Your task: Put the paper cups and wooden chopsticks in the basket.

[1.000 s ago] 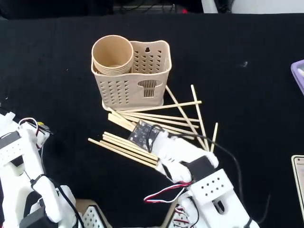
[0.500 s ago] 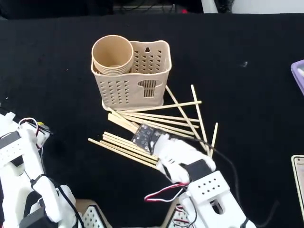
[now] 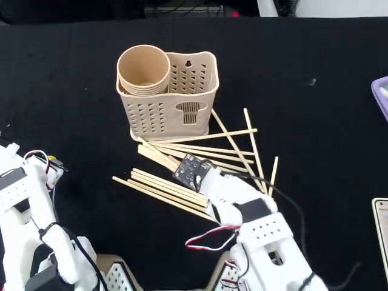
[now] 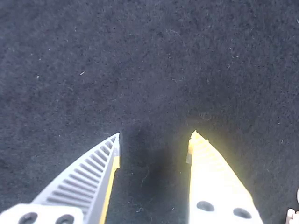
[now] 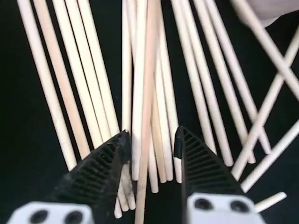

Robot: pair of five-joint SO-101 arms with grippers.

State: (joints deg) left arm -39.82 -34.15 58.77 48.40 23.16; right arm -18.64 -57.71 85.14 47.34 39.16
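Right wrist view: the right gripper (image 5: 152, 135) stands parted astride several chopsticks (image 5: 140, 84), grasping none yet. More sticks fan out to either side of it and beyond its tips. Closing here could pinch an uneven bundle, so that some slip out or swing crooked and snag the rim of the basket (image 3: 157, 118) farther ahead, where the cups (image 3: 143, 70) already sit. The left gripper (image 4: 154, 140), also parted, hangs over bare black cloth (image 4: 140, 56).
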